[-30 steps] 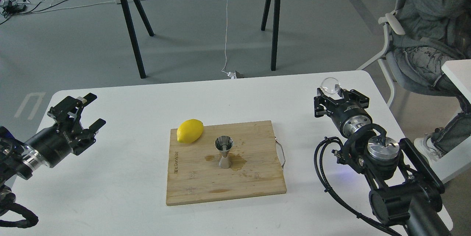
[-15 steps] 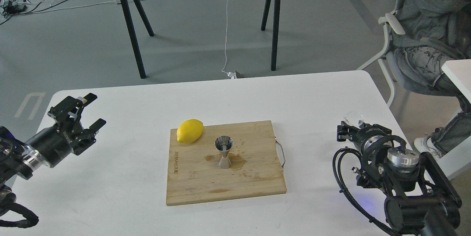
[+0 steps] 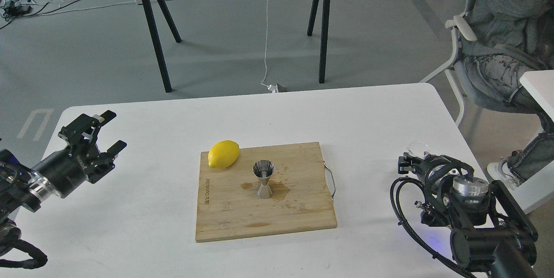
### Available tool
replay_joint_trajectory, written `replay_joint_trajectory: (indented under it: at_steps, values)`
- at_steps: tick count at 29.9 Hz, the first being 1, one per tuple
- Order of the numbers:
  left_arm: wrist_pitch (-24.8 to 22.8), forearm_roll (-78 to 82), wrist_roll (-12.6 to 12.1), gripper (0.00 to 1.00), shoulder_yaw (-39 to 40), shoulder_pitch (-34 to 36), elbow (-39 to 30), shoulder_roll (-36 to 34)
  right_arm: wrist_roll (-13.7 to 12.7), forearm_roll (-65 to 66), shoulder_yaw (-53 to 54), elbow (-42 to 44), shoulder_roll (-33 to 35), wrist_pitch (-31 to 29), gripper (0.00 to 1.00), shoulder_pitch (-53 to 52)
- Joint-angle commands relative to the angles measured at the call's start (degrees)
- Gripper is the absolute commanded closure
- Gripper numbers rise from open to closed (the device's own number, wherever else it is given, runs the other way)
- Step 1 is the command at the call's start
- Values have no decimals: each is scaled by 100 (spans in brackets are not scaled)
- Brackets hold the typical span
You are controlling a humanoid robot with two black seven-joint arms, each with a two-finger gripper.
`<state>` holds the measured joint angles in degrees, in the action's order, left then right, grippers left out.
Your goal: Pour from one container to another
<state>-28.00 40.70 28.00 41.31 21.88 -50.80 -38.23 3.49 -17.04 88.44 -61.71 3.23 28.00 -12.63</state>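
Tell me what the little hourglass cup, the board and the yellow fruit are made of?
The jigger looks like polished steel: silvery, with bright reflections. The cutting board looks like bamboo or light wood: tan, with visible grain, and a thin metal handle on its right edge. The lemon looks real, with smooth yellow peel, though it could be plastic.

light: bright, even, overhead | shadows: soft, faint | glare: jigger [image 3: 263,179] glints | focus: sharp throughout

Steel jigger [image 3: 263,179] upright on wet cutting board [image 3: 225,217], lemon [image 3: 223,154] beside it.
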Motion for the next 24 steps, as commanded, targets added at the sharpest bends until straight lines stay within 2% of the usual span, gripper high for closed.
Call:
replay_joint_trajectory:
  at_steps: [1,24]
  values:
    - [0,0,0,2,0,0,0,0,2,25,-46,177,-7,0,63,-81]
    - [0,0,0,2,0,0,0,-9,2,25,-354,247,2,0,44,-134]
